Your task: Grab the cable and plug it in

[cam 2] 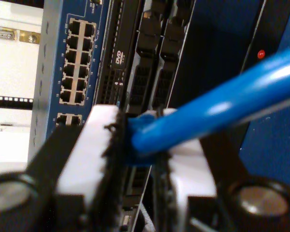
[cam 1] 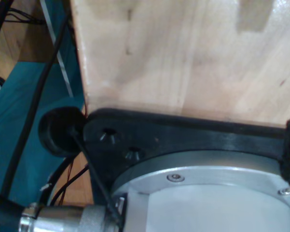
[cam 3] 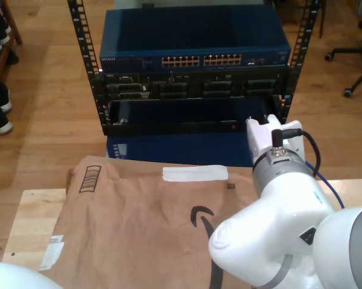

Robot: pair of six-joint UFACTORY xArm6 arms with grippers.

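Blue cable (cam 2: 217, 108) sits pinched between the white pads (cam 2: 94, 145) of my second gripper (cam 2: 137, 145), held up before the rack (cam 3: 193, 72), close to the switch (cam 2: 70, 63) and its rows of ports. My first gripper hangs over a wooden tabletop (cam 1: 183, 53) at its edge; its jaws are out of sight, so their state cannot be told.

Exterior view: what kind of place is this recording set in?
Probably a lab or office test bench: a server rack with a network switch stands on a wood floor, beside an office chair's base.
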